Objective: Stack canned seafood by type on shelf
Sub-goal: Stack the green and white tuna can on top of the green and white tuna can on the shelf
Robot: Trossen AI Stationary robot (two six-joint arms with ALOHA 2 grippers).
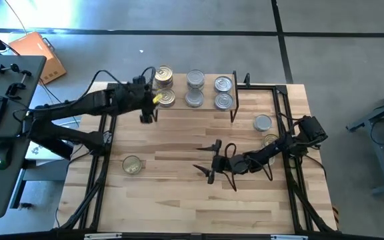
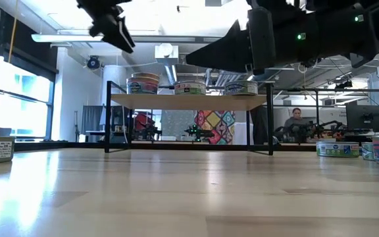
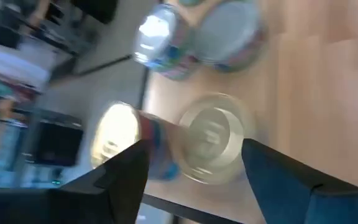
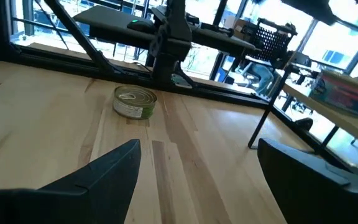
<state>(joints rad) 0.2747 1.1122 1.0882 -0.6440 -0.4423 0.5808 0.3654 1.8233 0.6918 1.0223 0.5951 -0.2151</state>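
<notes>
The shelf stands at the table's far edge, its wooden top on thin black legs. On it sit several tins of canned seafood in three pairs. My left gripper hovers open at the shelf's left end, above the table and touching nothing; the two leftmost tins show blurred beyond its fingers. My right gripper waits open, level, over the middle of the table, pointing at a lone tin that rests on its base on the left part of the table.
Three more tins stand on the table at the right, beside the right arm, and show low at the right in the low view. Black frame rails run along both table sides. Bare wood lies toward the near edge.
</notes>
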